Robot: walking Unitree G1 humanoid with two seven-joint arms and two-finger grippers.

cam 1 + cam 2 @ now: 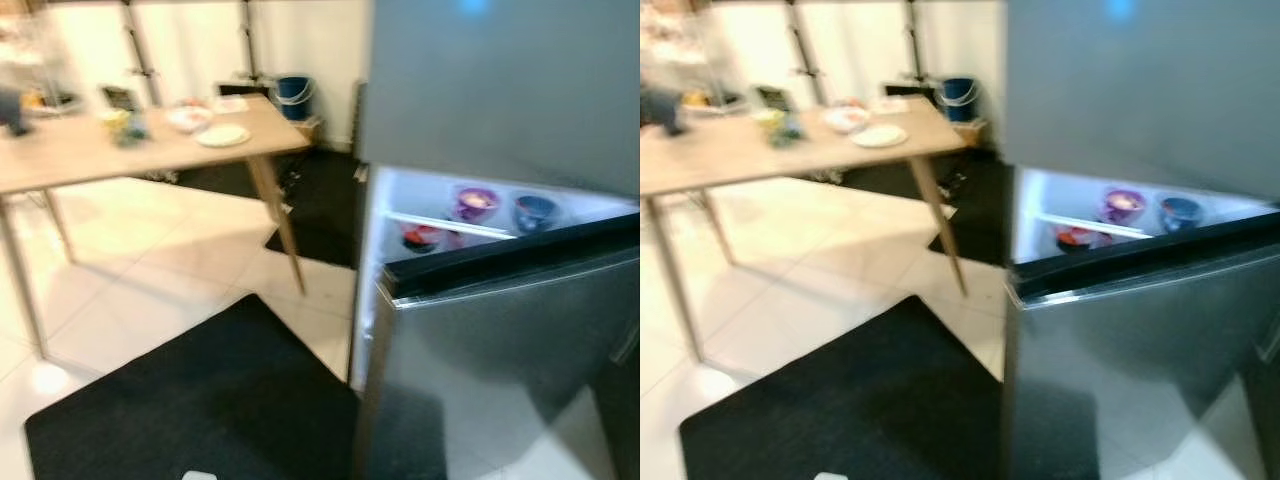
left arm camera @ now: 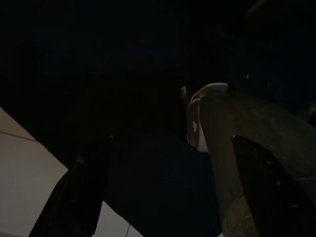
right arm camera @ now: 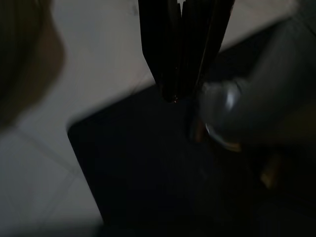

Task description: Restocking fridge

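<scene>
Left eye view shows one steel fridge on the right, its door ajar, with three bowls on the lit shelves inside; one wooden table carrying two plates stands to the left, two black mats lie on the tiles, and one blue bucket sits behind. Left wrist view is dark; whether the left gripper is released I cannot tell. Right wrist view shows the right gripper clenched, empty, above a mat.

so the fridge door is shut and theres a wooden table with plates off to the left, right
Not quite: the fridge door is ajar, not shut. The left eye view shows the lit inside with bowls on a shelf above the door's top edge. The wooden table with plates is indeed off to the left.
</scene>
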